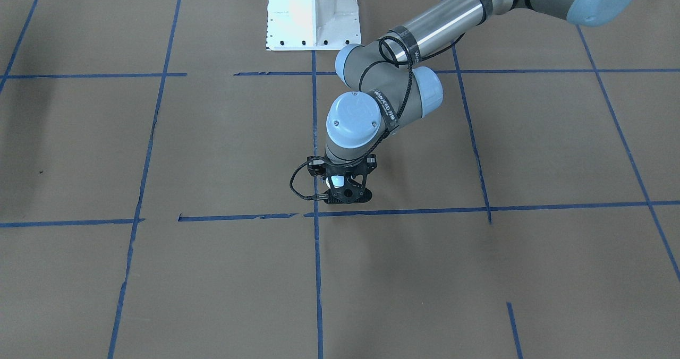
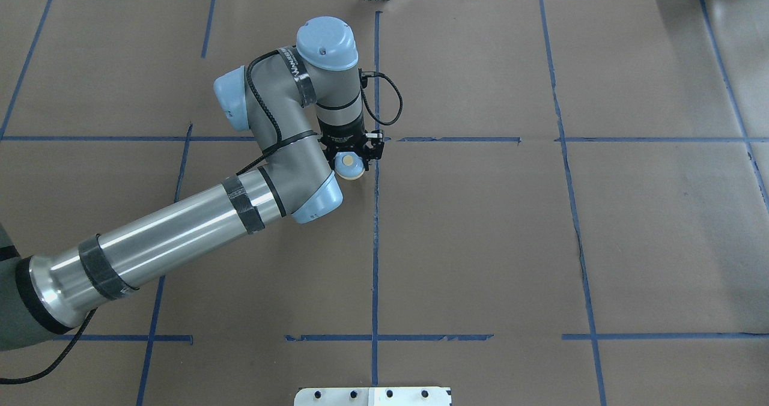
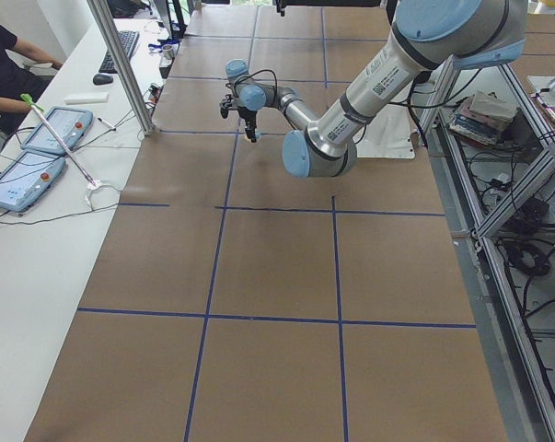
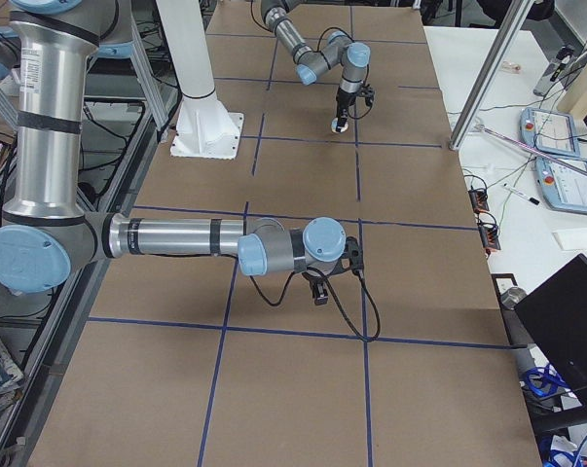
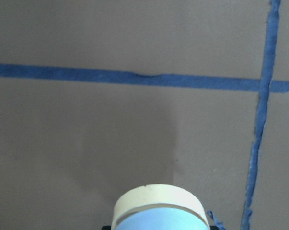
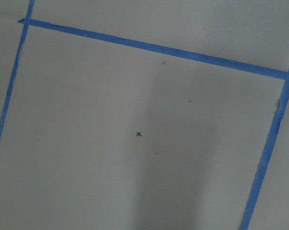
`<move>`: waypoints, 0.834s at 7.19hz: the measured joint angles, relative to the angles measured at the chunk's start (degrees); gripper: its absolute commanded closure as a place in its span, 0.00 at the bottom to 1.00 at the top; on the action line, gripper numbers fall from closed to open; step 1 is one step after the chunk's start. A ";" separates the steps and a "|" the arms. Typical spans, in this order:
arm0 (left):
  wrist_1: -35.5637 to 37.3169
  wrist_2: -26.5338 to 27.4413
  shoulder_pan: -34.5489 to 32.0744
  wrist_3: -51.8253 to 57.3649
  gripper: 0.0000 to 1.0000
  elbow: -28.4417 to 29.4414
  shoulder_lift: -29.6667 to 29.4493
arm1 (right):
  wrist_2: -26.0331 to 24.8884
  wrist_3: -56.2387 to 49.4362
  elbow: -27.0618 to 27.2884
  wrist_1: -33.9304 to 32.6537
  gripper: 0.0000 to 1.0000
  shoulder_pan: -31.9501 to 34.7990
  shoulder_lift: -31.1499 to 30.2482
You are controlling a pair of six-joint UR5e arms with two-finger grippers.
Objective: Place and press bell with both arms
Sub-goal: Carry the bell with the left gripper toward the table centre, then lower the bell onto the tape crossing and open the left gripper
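The light-blue bell [image 2: 349, 166] with its cream parts sits between the jaws of my left gripper [image 2: 351, 161], just left of the table's centre tape line. The left gripper [image 1: 346, 191] points down, shut on the bell [image 1: 337, 180], low over the brown paper; I cannot tell whether the bell touches it. The left wrist view shows the bell [image 5: 158, 211] at its bottom edge above bare paper. My right gripper [image 4: 319, 290] shows mainly in the exterior right view, low over the table near a tape crossing; I cannot tell whether it is open or shut. The right wrist view shows only paper.
Blue tape lines [image 2: 375, 244] divide the brown paper into squares. The white pedestal base [image 1: 313, 14] stands at the robot's side. A small black x mark [image 6: 139, 134] lies under the right wrist. A side desk with tablets [image 3: 38, 147] and a metal post [image 3: 121, 64] border the table.
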 measured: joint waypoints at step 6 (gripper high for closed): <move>-5.14 0.13 0.51 -0.06 0.68 9.42 -5.49 | 0.21 -0.02 -0.41 0.01 0.00 0.00 0.21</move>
